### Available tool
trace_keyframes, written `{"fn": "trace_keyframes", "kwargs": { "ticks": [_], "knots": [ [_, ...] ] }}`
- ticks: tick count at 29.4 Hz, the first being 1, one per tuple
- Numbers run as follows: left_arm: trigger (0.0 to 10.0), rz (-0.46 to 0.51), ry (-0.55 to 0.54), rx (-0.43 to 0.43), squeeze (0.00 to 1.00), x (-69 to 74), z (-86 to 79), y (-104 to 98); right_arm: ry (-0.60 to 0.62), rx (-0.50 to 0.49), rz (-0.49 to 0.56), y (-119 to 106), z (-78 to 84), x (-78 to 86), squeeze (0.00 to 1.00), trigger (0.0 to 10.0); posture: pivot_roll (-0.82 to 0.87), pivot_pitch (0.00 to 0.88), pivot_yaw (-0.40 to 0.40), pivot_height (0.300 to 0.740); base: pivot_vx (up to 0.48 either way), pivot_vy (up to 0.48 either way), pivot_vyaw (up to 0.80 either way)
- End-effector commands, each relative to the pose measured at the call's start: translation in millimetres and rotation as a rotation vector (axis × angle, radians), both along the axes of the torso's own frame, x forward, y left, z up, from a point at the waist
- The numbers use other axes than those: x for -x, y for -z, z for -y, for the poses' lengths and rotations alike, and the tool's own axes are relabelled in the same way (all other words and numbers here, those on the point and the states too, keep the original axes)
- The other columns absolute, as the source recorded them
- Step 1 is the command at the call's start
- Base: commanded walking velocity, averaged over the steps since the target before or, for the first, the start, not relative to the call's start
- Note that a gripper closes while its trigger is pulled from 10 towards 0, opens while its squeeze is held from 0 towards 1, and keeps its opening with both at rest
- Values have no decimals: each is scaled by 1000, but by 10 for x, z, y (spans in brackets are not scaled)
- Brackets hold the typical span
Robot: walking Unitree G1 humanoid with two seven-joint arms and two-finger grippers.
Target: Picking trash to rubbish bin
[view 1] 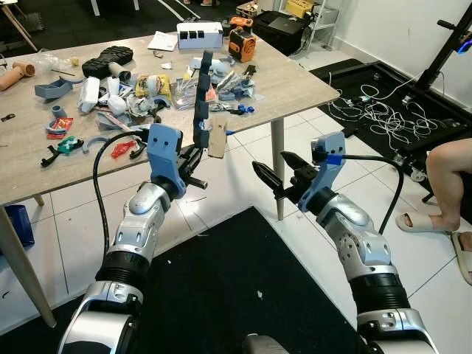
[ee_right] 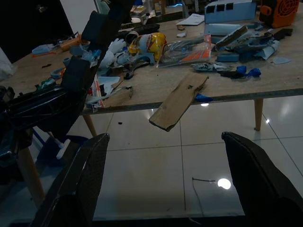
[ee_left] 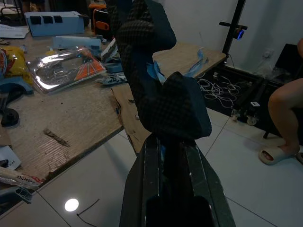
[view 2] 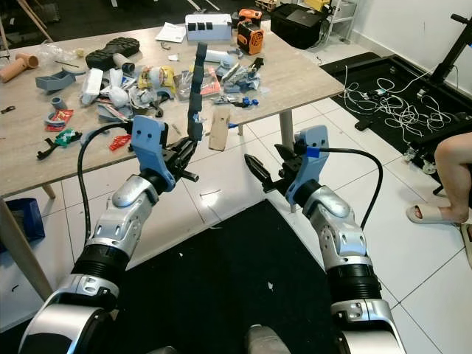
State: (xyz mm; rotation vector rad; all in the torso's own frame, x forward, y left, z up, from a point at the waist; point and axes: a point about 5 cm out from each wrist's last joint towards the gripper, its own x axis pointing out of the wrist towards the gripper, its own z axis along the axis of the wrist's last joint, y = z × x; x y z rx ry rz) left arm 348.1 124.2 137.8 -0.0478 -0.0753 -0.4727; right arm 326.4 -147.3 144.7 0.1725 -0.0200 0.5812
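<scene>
Beside table (view 1: 295,88), left tool (view 1: 193,158) grips foam strip (view 1: 202,96).

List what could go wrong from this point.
The left gripper pinches only the bottom end of a long black foam strip; it could tip or slip out. Swinging it may sweep clutter off the table. A cardboard piece overhangs the table edge and could drop.

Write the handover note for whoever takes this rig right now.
Left claw: shut on a long black foam strip, held upright in front of the table.
Right claw: open, empty, over the floor.
More trash lies on the table; a cardboard piece hangs off its near edge.
Done: strip picked up.
Left: find the bin, drop the strip, return for the rest.
</scene>
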Motion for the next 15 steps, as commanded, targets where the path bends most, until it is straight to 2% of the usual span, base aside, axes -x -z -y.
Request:
{"fn": "trace_keyframes", "kwargs": {
  "ticks": [1,4,7,15],
  "knots": [
    [10000,-17,4,-15,0,3,-7,50,0,3,5,15,2,13,0,10000,-39,0,-7,740,0,0,0],
    [10000,-42,17,-44,0,-2,6,75,0,3,5,15,3,12,0,10000,-39,0,-7,740,-340,0,0],
    [10000,-35,21,-29,0,-1,11,71,0,3,6,16,3,12,0,10000,-39,0,-8,740,-480,0,0],
    [10000,-29,6,-19,0,-5,-3,61,1,3,9,12,4,12,0,10000,-39,0,-9,740,0,0,0]
  ]
}}
